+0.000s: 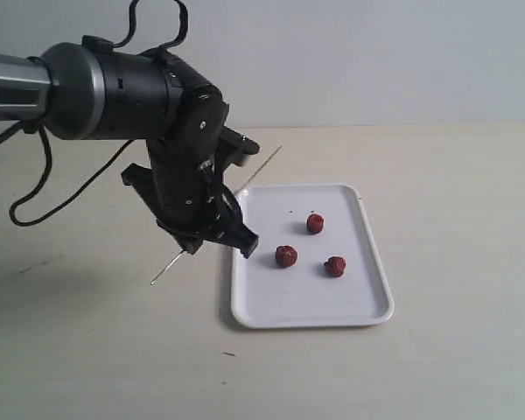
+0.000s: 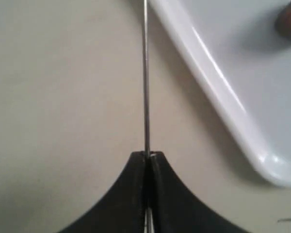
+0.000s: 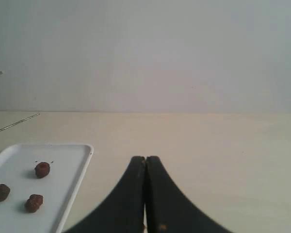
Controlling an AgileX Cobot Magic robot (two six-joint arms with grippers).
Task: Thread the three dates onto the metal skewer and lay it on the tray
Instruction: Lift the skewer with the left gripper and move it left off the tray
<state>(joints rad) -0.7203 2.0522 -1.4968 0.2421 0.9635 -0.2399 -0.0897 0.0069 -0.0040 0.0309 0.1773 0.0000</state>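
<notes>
My left gripper [image 2: 148, 158] pinches the metal skewer [image 2: 146, 73]; I should lift it level, clear of the tray [image 2: 218, 102]; right gripper [image 3: 145, 161] pressed together.

Plenty of bare table [image 1: 455, 175] to the right of the tray [image 1: 308, 320]: nothing stands between the right gripper [image 3: 145, 159] and the tray's long rim (its jaws are pressed together, so it makes a slim wedge). The left side is crowded. The left gripper [image 2: 146, 155] and its bulky arm [image 1: 96, 83] hang over the tray's left edge, clamped on the metal skewer [image 1: 264, 163], which slants just beside that rim like a bar. On the tray, the three dates [image 1: 315, 223] [image 1: 285, 255] [image 1: 334, 266] sit apart with gaps between them, and there is bare floor along the near rim.
</notes>
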